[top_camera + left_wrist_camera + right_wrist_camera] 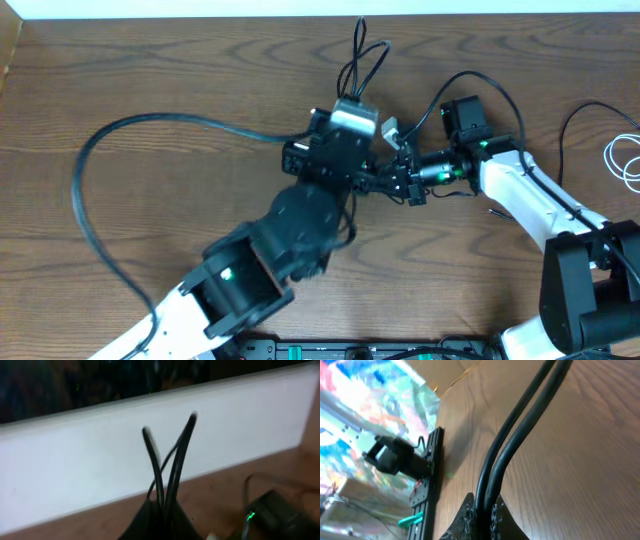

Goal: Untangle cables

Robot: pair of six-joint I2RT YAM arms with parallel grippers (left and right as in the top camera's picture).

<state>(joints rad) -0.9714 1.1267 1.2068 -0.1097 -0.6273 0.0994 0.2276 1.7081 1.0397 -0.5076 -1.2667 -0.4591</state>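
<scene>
The black cable [360, 55] sticks up in thin loops past the tips of my left gripper [355, 100], near the table's back edge. In the left wrist view the left gripper [162, 506] is shut on several strands of the black cable [175, 455], which fan upward. Just to the right, my right gripper [386, 183] points left, close under the left wrist. In the right wrist view the right gripper [485, 502] is shut on two side-by-side strands of the black cable [507, 445]. The white cable [622, 160] lies coiled at the far right, away from both grippers.
A thick black arm wire [85, 170] arcs across the left of the wooden table [180, 70]. A white wall [75, 465] runs along the back edge. A black rail [431, 485] with a teal clip [410, 520] lines the table's side.
</scene>
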